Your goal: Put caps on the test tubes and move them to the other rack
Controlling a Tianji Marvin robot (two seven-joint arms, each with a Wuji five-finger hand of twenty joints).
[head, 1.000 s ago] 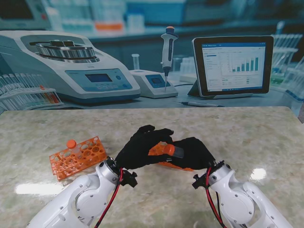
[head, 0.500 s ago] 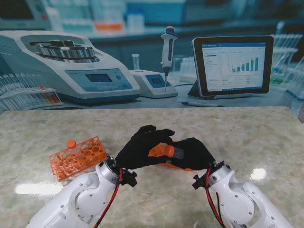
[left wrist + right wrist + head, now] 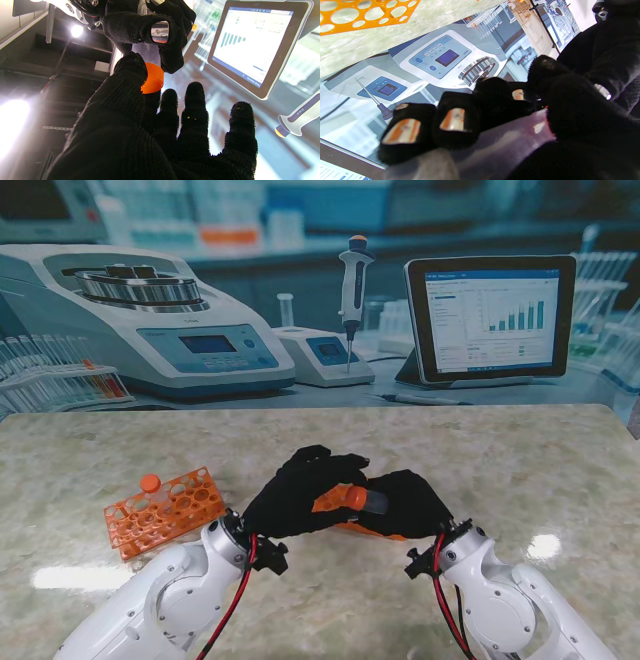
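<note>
My right hand is shut on a clear test tube, held roughly level above the table; the right wrist view shows its fingers wrapped round the tube. My left hand meets it from the left and rests its thumb against the orange cap at the tube's mouth. In the left wrist view the thumb presses the cap, with the other fingers spread. An orange rack lies to my left, one capped tube standing in it. A second orange rack is mostly hidden under my hands.
A printed backdrop of lab gear, with a centrifuge, a pipette and a tablet, stands along the table's far edge. The marble table top stretches to my right and beyond my hands.
Almost nothing has moved; both hands stay together at the tube's mouth, with only a slight shift of the left hand's fingers.
</note>
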